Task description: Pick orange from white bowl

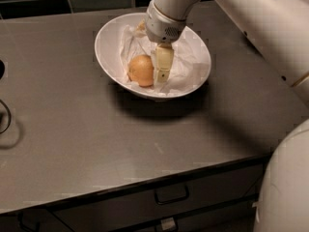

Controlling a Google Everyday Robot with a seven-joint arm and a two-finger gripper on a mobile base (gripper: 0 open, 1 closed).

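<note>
The orange [141, 70] lies in the white bowl [108, 35] on crumpled white paper, left of the bowl's middle. The bowl stands on the grey counter at the back centre. My gripper [155, 72] reaches down into the bowl from the upper right. Its cream-coloured end sits right against the orange's right side and hangs above the paper. The white arm covers the bowl's far rim.
The grey counter [96, 144] has its front edge below, with drawers and a handle [171, 195] under it. A dark tiled wall runs along the back. A thin dark cable loop [6, 116] lies at the left edge. The robot's white body [285, 187] fills the lower right.
</note>
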